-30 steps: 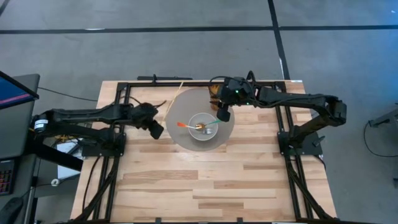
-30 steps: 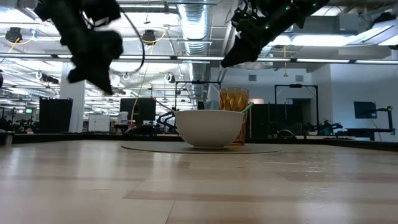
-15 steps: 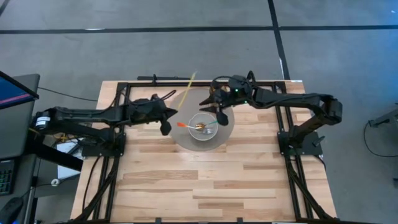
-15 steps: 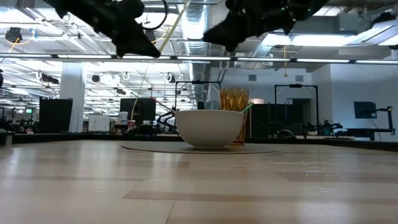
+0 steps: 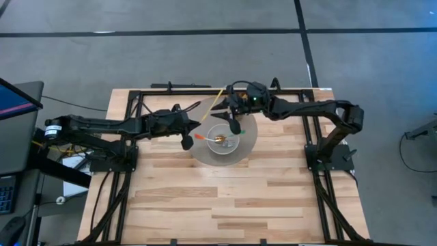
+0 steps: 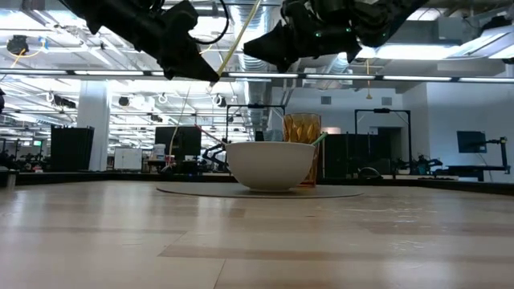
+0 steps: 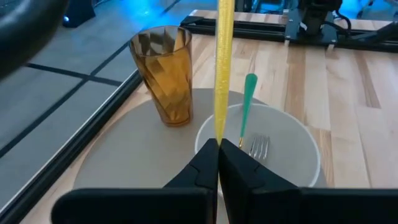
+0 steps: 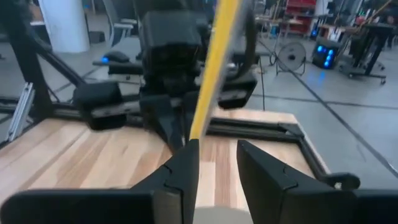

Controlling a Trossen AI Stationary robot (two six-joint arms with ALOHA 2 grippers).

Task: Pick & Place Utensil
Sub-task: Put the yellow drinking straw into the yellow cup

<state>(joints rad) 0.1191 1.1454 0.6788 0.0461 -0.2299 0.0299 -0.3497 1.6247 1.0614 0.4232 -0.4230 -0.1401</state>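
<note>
Jaws of left gripper (image 7: 217, 144) clenched on the yellow utensil (image 7: 222, 68), frame centre, above the white bowl (image 5: 222, 141). Right gripper (image 8: 214, 155) jaws part open just short of it. Handover: right should close before left lets go. Amber cup (image 7: 164, 73) just beside bowl; fork (image 7: 258, 146) and green utensil (image 7: 246, 102) already inside.

a round grey mat (image 5: 202, 155) is lying on the wooden table (image 5: 225, 205), toward its far side. an amber glass (image 7: 163, 73) is standing upright on the mat, just beside the white bowl (image 6: 270, 166). a black frame (image 5: 171, 89) is running along the table's far edge. a screen (image 5: 15, 99) is glowing off the table's left edge.
</note>
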